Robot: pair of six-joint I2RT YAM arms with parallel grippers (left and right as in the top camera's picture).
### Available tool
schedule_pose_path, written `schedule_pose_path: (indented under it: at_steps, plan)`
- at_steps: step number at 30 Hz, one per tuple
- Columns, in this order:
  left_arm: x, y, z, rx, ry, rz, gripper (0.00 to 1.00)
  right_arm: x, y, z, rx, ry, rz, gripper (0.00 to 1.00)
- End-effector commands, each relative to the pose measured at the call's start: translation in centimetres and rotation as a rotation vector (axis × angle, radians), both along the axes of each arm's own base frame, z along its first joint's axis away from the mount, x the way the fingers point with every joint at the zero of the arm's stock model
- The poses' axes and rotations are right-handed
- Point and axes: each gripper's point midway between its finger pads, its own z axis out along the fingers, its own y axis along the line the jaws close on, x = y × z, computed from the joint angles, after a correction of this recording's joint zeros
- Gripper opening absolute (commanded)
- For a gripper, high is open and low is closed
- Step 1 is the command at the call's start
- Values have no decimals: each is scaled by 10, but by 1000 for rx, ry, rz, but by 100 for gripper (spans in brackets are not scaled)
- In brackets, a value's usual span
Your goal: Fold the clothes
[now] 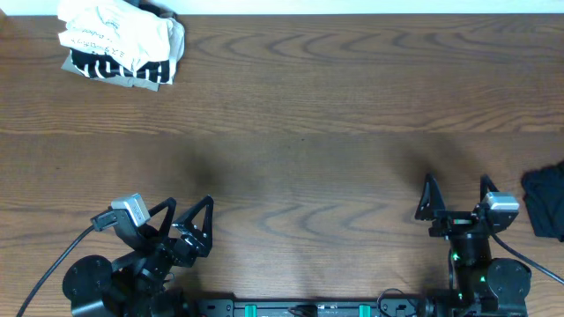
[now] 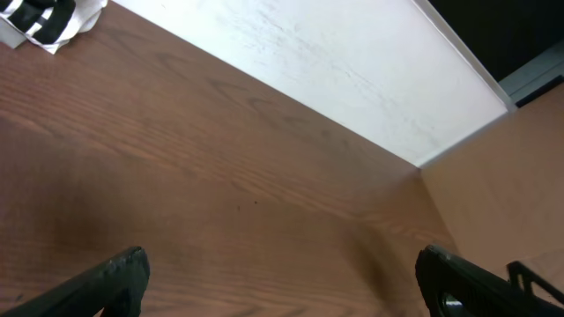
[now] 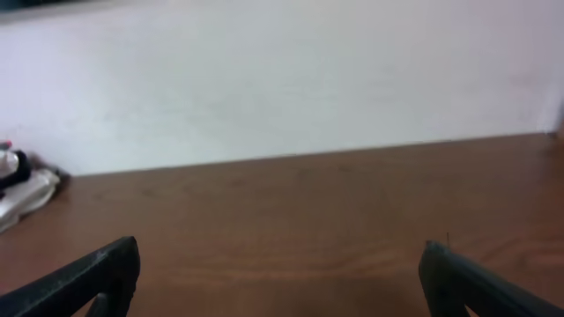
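Evidently at the start, left end effector point(image 1: 188, 204) and right end effector point(image 1: 456, 181) hover empty, jaws apart, clothes point(image 1: 119, 44) heaped far ahead of the left (dark garment point(image 1: 546, 202) just right of the other), so a reach-and-grasp comes next.

The dark garment point(image 1: 546, 204) at the right is cut off by the overhead view's edge, so I cannot tell its full shape. On the pile of clothes point(image 1: 119, 46) at the far left, the lettering is too small to read. Both my wrist views clip that pile at their left edges, and the right one blurs it. My left pincer point(image 2: 280, 257) and right pincer point(image 3: 280, 246) show only finger ends; the rest runs off below.
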Motion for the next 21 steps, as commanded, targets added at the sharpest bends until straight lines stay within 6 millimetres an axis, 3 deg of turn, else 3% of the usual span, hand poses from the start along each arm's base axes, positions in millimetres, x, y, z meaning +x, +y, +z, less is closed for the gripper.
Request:
schedule_pose_path:
  at_steps: [1,14,21]
  plan:
    - [-1,-2,1,2,-10,-12,98,3,7,-2,-16,-30,32,99]
    - [-1,-2,1,2,-10,-12,98,13,9,-5,-21,-142,45,99]
    - [-1,-2,1,2,-10,-12,98,17,9,-18,-22,-137,45,99]
